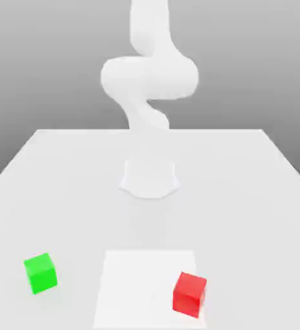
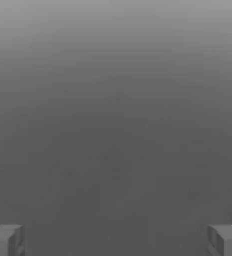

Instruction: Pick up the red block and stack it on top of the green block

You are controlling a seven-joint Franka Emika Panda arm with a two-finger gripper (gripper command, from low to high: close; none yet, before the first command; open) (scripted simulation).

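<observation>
One red block [image 1: 190, 293], lower right of exterior frame, resting on table [image 1: 62, 193], touching right edge of lighter square patch [image 1: 142, 283]. One green block [image 1: 40, 272], lower left of same frame, well apart from red block, off patch. One white arm [image 1: 149, 84], upper centre, rising from round base [image 1: 150, 178] mid-frame. One gripper [image 2: 116, 240]: two fingertips [image 2: 5, 240] at lower corners of hand view, spread wide apart, nothing between them.

arm [image 1: 149, 77] raised, gripper [image 2: 116, 240] wide (empty)
</observation>
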